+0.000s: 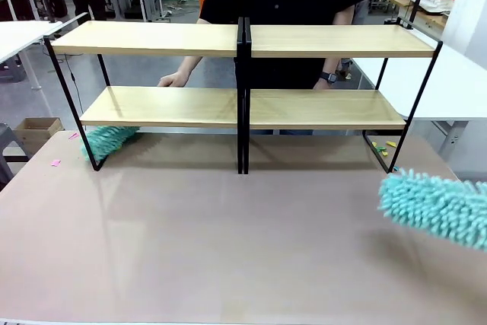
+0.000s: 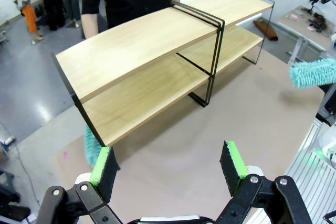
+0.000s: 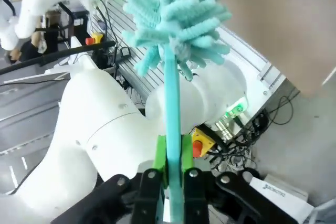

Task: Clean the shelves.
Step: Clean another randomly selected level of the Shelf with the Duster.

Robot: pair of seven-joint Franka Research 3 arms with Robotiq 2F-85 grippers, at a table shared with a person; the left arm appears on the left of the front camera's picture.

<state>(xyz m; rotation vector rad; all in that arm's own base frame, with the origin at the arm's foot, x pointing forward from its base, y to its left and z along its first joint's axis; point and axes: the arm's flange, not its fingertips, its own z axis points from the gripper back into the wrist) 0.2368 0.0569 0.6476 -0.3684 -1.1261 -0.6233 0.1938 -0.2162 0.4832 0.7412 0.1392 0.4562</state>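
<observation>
Shelves point(image 1: 243, 108), duster point(image 1: 110, 141) on table point(image 1: 213, 241)

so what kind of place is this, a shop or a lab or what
Most likely a robotics lab or workshop, not a shop. A white robot arm with loose cables and an emergency-stop button sits beside the table, and more work tables stand on a bare grey floor behind the shelves.

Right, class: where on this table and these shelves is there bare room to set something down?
All four shelves boards are bare. The table in front is free, bordered right by the held duster. Crowded: under the left shelf end, where another duster lies.
</observation>
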